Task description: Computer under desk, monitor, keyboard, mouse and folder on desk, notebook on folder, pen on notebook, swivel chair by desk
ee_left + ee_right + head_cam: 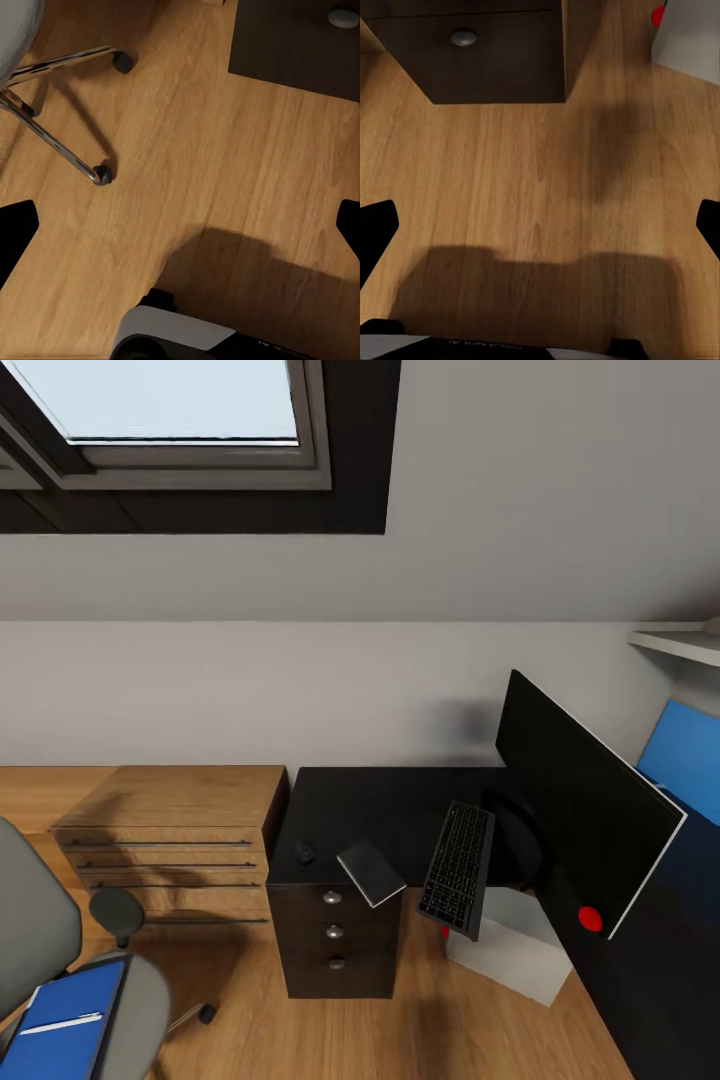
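While both hands gape over bare floor, the swivel chair (40,950) carries the folder (65,1025) beside the dresser (170,830).

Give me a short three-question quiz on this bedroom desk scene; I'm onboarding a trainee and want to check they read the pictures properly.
1. True or false: the folder lies on the chair with the pen on top of it.
2. Multiple choice: where is the computer? A) on the dresser B) on the floor under the desk C) on the chair
3. Which small item on the desk sits closest to the dresser, left of the notebook?

Key
1. True.
2. B.
3. The mouse.
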